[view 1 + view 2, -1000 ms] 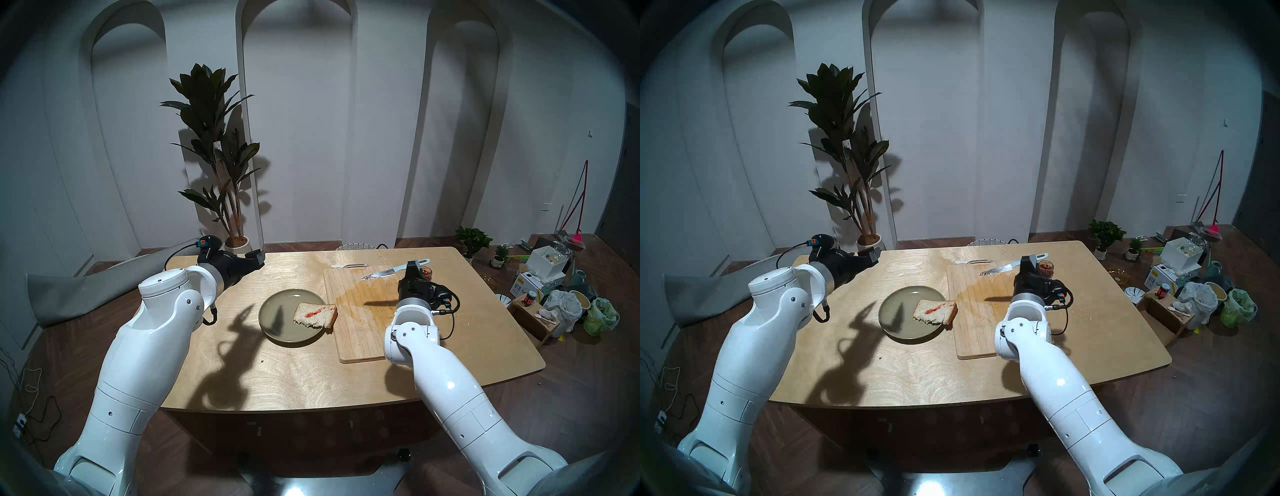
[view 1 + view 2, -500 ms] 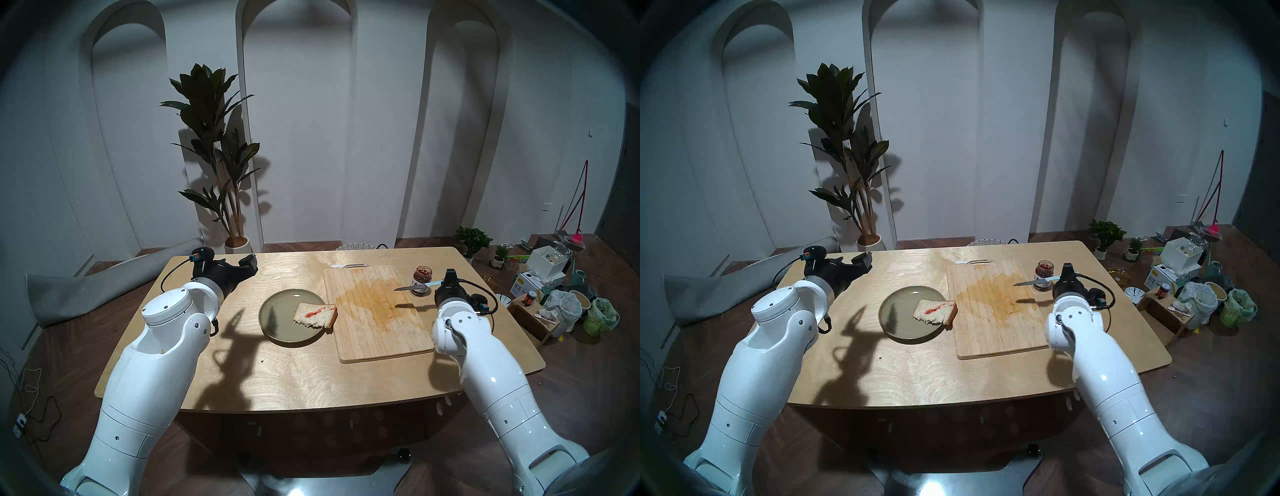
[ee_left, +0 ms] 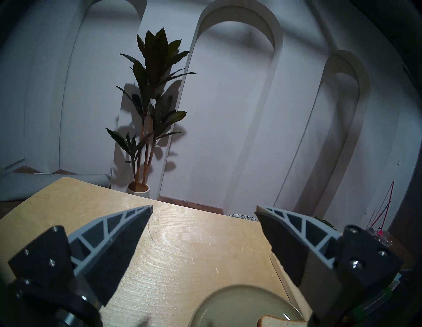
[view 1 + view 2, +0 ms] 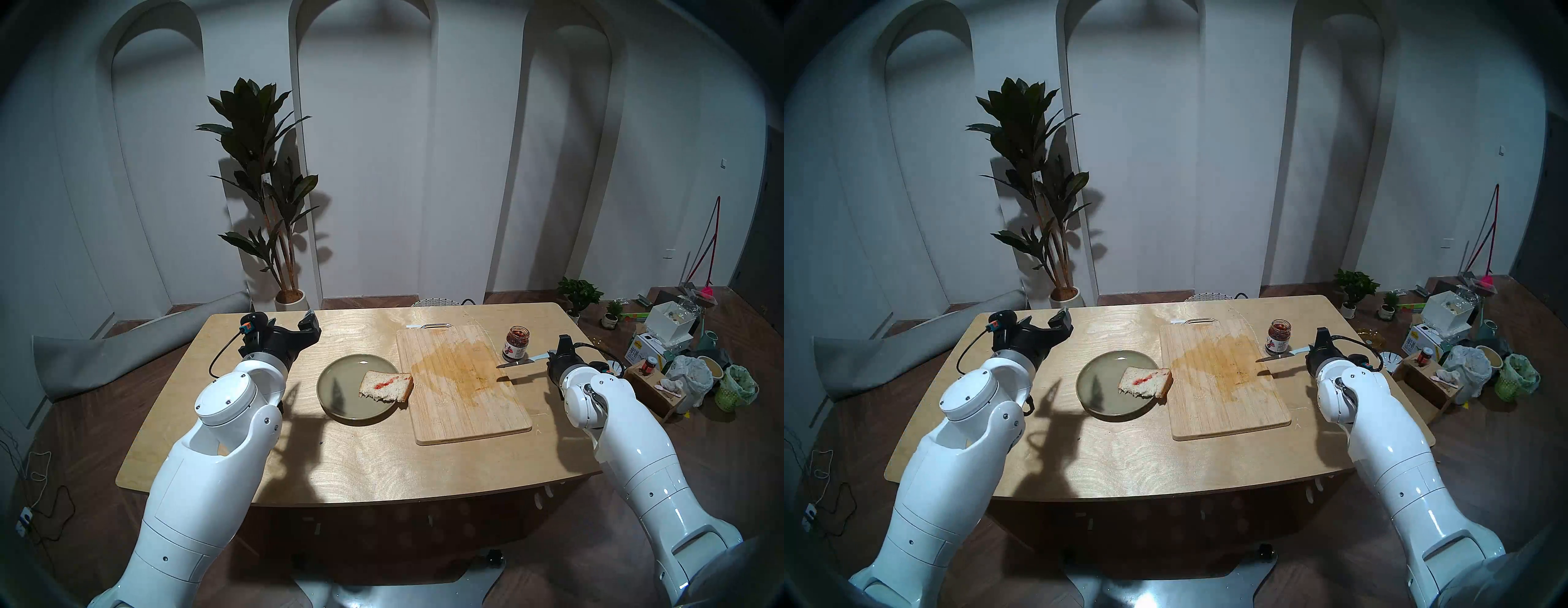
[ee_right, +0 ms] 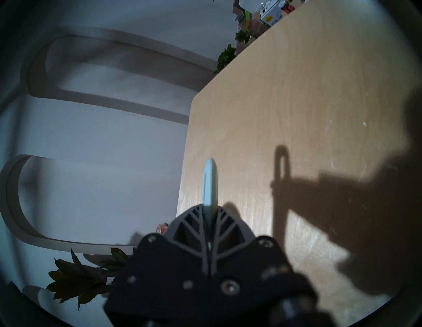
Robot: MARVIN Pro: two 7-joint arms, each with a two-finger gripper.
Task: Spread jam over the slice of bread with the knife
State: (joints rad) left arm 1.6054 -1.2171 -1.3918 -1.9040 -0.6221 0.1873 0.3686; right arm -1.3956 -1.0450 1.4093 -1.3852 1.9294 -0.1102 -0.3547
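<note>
The step in hand looks like putting the knife point(image 4: 518, 361) down, though only a short red streak lies on the bread point(image 4: 387, 385), which sits at the plate's point(image 4: 339, 373) 3 o'clock edge. The right gripper point(image 4: 551, 356) is clamped tight on the knife handle, blade level and pointing toward 9 o'clock, just in front of the jar. Next, I judge, the knife must be lowered to the table and let go. The left gripper point(image 3: 203, 211), at the table's 10 o'clock, is spread wide and holds nothing.
</note>
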